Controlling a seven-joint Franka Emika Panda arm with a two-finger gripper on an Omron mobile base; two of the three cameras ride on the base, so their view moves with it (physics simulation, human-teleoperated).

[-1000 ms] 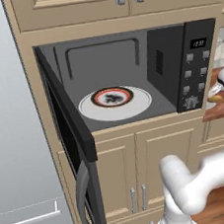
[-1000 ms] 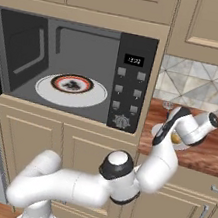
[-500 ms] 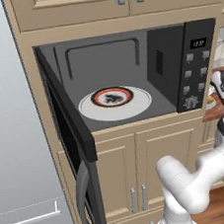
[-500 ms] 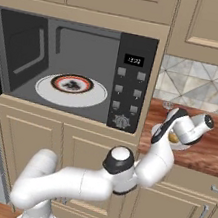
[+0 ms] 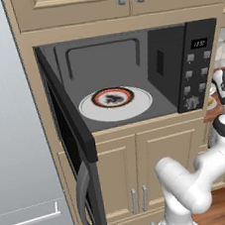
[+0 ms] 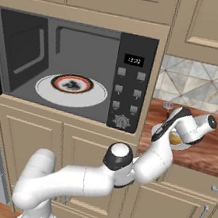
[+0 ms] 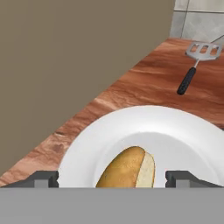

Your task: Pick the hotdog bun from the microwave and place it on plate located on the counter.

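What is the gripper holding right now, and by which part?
Nothing. In the hand view the hotdog bun sits between the wide-apart fingertips over the plate; no contact with the bun shows, so it looks released.

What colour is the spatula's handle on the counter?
Black, with a grey metal head; the spatula shows best in the hand view.
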